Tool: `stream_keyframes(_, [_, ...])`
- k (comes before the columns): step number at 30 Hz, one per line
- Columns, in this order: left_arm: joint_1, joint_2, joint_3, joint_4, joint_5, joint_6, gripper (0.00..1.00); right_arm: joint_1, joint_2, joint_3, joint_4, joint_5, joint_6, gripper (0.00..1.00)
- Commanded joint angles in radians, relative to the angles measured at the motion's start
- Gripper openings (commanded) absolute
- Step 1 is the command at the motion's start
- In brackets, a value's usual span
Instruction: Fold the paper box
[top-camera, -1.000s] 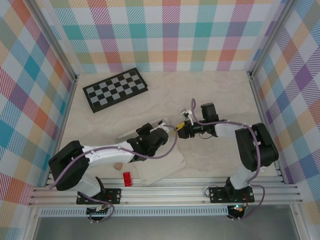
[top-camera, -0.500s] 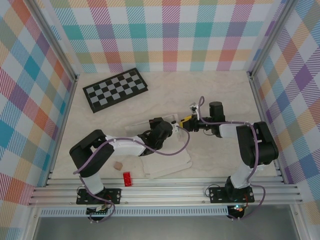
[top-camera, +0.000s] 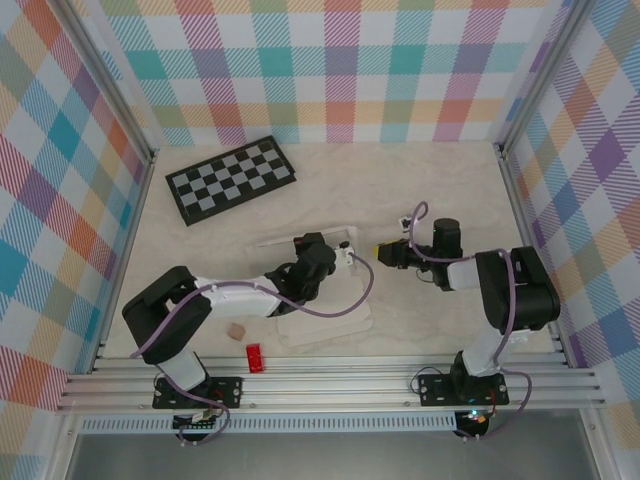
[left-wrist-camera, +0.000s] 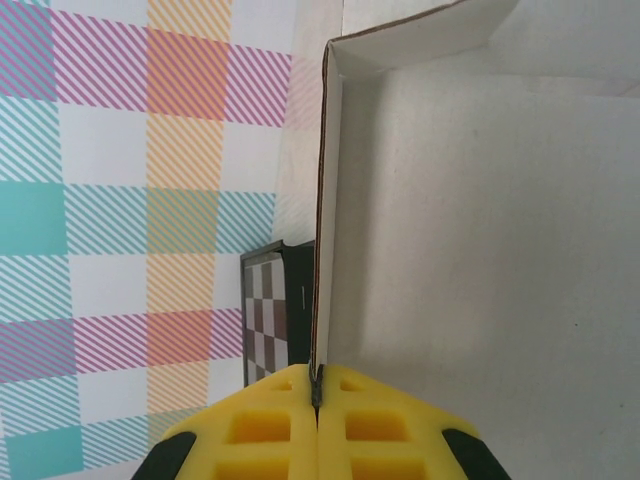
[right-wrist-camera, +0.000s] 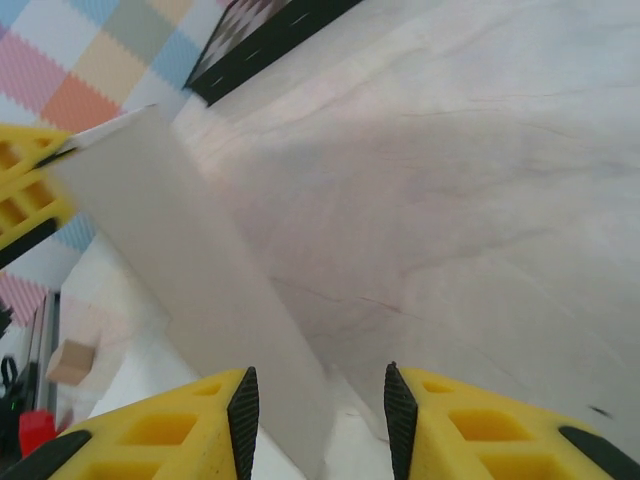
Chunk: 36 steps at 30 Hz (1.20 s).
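The paper box (top-camera: 325, 322) is white cardboard, partly flat on the table near the front, with one long panel (top-camera: 300, 239) raised on edge. My left gripper (top-camera: 312, 248) is shut on the rim of that raised panel; in the left wrist view its yellow fingertips (left-wrist-camera: 317, 385) pinch the thin edge, and the white panel (left-wrist-camera: 480, 250) spreads to the right. My right gripper (top-camera: 383, 253) hovers just right of the box, open. In the right wrist view the panel (right-wrist-camera: 190, 260) slants down into the gap of the right gripper (right-wrist-camera: 317, 420), with neither pad pressing on it.
A black-and-grey checkerboard (top-camera: 230, 178) lies at the back left. A small tan block (top-camera: 235, 331) and a red block (top-camera: 254, 356) sit near the front edge, left of the box. Plaid walls close in the table on three sides.
The left gripper has moved slightly back with the panel, keeping it on edge. The right gripper has drawn back to the right, away from the box.
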<state>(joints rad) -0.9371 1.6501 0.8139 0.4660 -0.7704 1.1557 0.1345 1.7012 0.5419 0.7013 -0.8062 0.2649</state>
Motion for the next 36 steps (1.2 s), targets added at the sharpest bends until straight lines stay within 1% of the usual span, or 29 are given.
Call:
stream_keyframes(1, [0.004,-0.036,-0.006,0.070,-0.016,0.055,0.00,-0.003,0.019,0.001,0.099,0.035,0.076,0.40])
stream_keyframes(4, [-0.006,-0.036,-0.013,0.102,-0.033,0.099,0.00,0.004,0.030,0.009,0.104,0.007,0.057,0.40])
stream_keyframes(6, [-0.021,-0.037,-0.023,0.116,-0.050,0.108,0.00,0.032,0.038,0.035,0.042,-0.024,0.002,0.40])
stream_keyframes(8, [-0.033,-0.035,-0.044,0.136,-0.063,0.114,0.00,0.073,0.031,0.067,-0.052,-0.009,-0.077,0.40])
stream_keyframes(9, [-0.039,-0.033,-0.053,0.146,-0.069,0.114,0.00,0.088,0.031,0.076,-0.063,-0.008,-0.103,0.40])
stream_keyframes(10, [-0.043,-0.033,-0.060,0.154,-0.073,0.114,0.00,0.092,0.035,0.081,-0.093,-0.003,-0.111,0.40])
stream_keyframes(14, [-0.052,-0.036,-0.074,0.163,-0.089,0.107,0.00,0.088,0.050,0.092,-0.079,0.027,-0.086,0.40])
stream_keyframes(16, [-0.057,-0.038,-0.081,0.166,-0.096,0.105,0.00,0.083,0.064,0.100,-0.079,0.008,-0.083,0.40])
stream_keyframes(20, [-0.069,-0.035,-0.095,0.163,-0.109,0.084,0.00,0.105,0.074,0.113,-0.103,-0.101,-0.160,0.40])
stream_keyframes(24, [-0.090,-0.020,-0.107,0.163,-0.128,0.063,0.00,0.133,0.070,0.109,-0.134,-0.154,-0.236,0.40])
stream_keyframes(27, [-0.105,-0.011,-0.116,0.170,-0.139,0.052,0.00,0.151,0.088,0.146,-0.204,-0.172,-0.282,0.40])
stream_keyframes(31, [-0.123,-0.013,-0.123,0.162,-0.149,0.023,0.00,0.181,0.097,0.190,-0.296,-0.156,-0.353,0.40])
stream_keyframes(35, [-0.140,-0.035,-0.115,0.087,-0.140,-0.056,0.00,0.186,0.098,0.217,-0.320,-0.131,-0.355,0.40])
stream_keyframes(36, [-0.144,-0.043,-0.111,0.052,-0.135,-0.089,0.00,0.187,0.097,0.222,-0.324,-0.126,-0.385,0.40])
